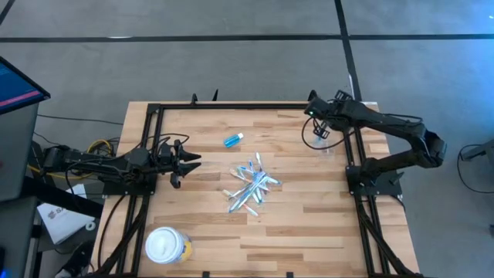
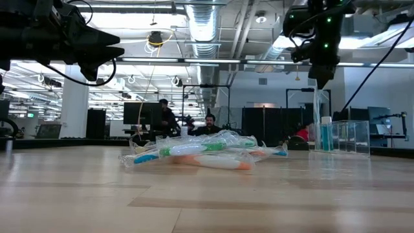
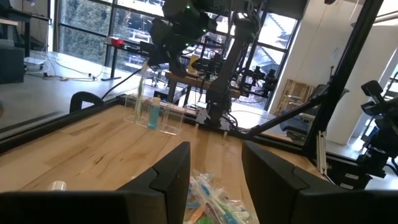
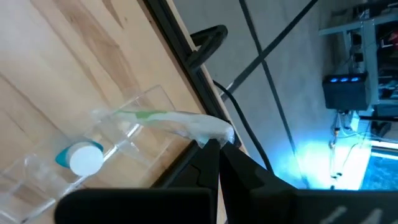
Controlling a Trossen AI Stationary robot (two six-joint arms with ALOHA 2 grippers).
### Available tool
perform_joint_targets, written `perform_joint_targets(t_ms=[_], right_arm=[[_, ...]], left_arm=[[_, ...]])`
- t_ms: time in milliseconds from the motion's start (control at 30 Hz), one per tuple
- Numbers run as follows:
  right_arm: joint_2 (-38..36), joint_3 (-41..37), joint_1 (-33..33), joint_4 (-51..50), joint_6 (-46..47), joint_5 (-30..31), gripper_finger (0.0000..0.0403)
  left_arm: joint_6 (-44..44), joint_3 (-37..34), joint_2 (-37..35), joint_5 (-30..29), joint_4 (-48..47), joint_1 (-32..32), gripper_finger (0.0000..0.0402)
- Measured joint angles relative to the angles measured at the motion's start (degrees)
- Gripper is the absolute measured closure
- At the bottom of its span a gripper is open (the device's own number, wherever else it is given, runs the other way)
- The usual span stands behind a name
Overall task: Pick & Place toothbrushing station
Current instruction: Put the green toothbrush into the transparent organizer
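Note:
A pile of wrapped toothbrushes (image 1: 251,188) lies mid-table. One blue tube (image 1: 233,140) lies flat farther back. A second blue tube with a white cap (image 4: 84,157) stands in a clear holder (image 1: 324,147) at the table's far right. My right gripper (image 4: 219,144) hovers above that holder, shut on one wrapped toothbrush (image 4: 168,119) with a green part. My left gripper (image 1: 185,164) waits open at the table's left side, level, pointing toward the pile (image 3: 211,199). My right gripper pinches the wrapped toothbrush by its upper end (image 4: 208,129) between its two fingertips. The fingers come slanting down from above. The toothbrush (image 2: 317,113) hangs below them, nearly upright, its lower end (image 4: 115,115) reaching into the clear holder (image 2: 352,136) beside the standing tube.
A round white-lidded yellow tub (image 1: 166,245) stands at the near left corner. A black frame (image 1: 355,154) runs along the table's edges, close by the holder. Bare wood lies between the pile and the holder. People sit in the room behind.

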Motion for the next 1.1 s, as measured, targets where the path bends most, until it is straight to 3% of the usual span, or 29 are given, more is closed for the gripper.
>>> perform_joint_targets(t_ms=[300,800,1100], right_arm=[[-1.05,-0.08,-2.18,0.62,-1.43,-1.14,0.0396],[-6.75,-0.11,-4.1,3.15,-2.87,-2.34,0.0238],[-6.6,-0.11,-6.4,4.75,-2.83,-3.95,0.023]], left_arm=[[0.0,-0.02,-0.02,-0.02,0.0,0.0,0.0262],[0.0,-0.01,0.0,-0.03,0.0,-0.01,0.0262],[0.01,-0.01,-0.01,-0.04,-0.01,0.0,0.0262]])
